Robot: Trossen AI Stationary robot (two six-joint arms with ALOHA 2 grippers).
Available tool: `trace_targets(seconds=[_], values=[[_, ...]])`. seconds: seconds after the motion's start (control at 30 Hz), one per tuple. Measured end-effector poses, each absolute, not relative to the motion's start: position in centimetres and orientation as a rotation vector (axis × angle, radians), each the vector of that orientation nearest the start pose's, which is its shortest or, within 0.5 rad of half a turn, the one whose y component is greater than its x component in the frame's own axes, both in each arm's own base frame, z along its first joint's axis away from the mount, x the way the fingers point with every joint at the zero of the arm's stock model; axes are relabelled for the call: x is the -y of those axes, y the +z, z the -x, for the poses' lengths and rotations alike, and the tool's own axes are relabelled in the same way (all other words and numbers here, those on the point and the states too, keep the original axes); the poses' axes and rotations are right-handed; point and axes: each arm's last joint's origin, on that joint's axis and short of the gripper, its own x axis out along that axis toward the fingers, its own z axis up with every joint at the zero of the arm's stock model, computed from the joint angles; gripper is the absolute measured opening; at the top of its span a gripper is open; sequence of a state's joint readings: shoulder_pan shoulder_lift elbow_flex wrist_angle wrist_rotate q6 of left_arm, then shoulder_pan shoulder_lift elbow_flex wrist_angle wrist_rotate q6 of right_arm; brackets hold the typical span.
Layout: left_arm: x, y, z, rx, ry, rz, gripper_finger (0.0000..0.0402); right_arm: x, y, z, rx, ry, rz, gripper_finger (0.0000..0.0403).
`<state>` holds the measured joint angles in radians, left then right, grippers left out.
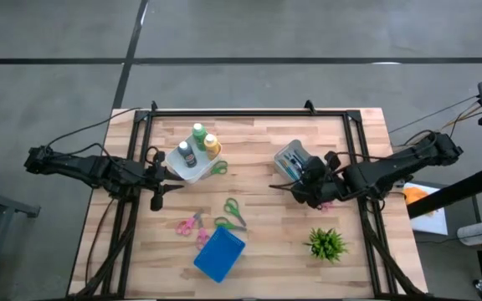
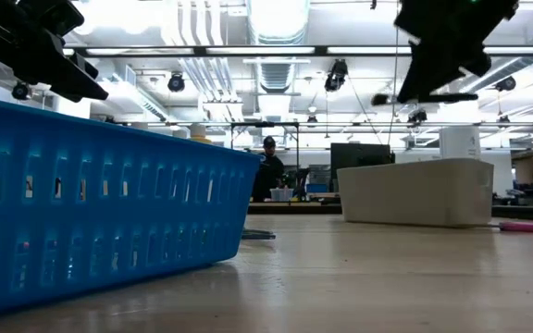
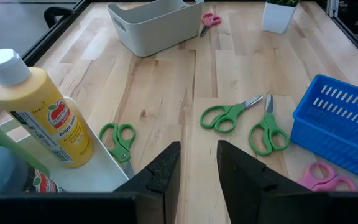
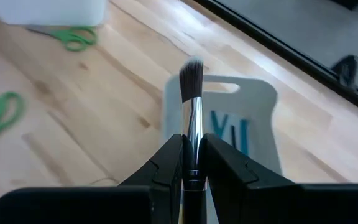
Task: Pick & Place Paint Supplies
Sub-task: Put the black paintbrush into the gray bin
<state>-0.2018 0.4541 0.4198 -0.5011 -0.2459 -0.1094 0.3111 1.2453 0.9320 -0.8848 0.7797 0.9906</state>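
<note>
In the high view, three squeeze bottles stand together in a white bin (image 1: 192, 167) at upper left of centre: a green bottle (image 1: 198, 134), a yellow-orange bottle (image 1: 211, 145) and a dark grey bottle (image 1: 187, 155). The left gripper (image 1: 164, 187) sits just below and left of that bin, its two fingers (image 3: 164, 176) a little apart with nothing between them.

At right of centre a second bin (image 1: 293, 160) holds blue-handled brushes, too small to count. The right gripper (image 1: 308, 191) hovers at this bin's lower edge, and the right wrist view shows its fingers (image 4: 166, 167) pinched onto one paintbrush (image 4: 192, 99), bristles pointing up over the bin.

Six pairs of scissors lie on the table (image 1: 258, 134): three green scissors, one (image 1: 217, 167) beside the bottle bin and two (image 1: 234, 211) at lower centre, plus three pink scissors, two (image 1: 189, 224) left of the blue basket (image 1: 219, 255) and one by the right gripper. One potted plant (image 1: 325, 243) stands at lower right.
</note>
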Motion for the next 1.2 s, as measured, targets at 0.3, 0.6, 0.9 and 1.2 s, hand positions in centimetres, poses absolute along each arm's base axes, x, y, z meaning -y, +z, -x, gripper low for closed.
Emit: trace_targets(seconds=[0.3, 0.6, 0.9, 1.2], values=[[1.6, 22.2, -11.1, -0.519, 0.072, -0.012, 0.0108, -2.3, 22.5, -20.9, -0.829, -0.914, -0.310, 0.0058], [1.6, 22.2, -11.1, -0.518, 0.071, -0.012, 0.0108, -1.1, 19.6, -20.3, -0.854, -0.943, -0.345, 0.0058], [1.6, 22.2, -11.1, -0.518, 0.071, -0.011, 0.0108, -0.1, 17.3, -20.6, -0.797, -0.886, -0.377, 0.0058], [1.6, 22.2, -11.1, -0.518, 0.071, -0.012, 0.0108, 0.8, 14.8, -19.9, -0.771, -0.857, -0.452, 0.0058]])
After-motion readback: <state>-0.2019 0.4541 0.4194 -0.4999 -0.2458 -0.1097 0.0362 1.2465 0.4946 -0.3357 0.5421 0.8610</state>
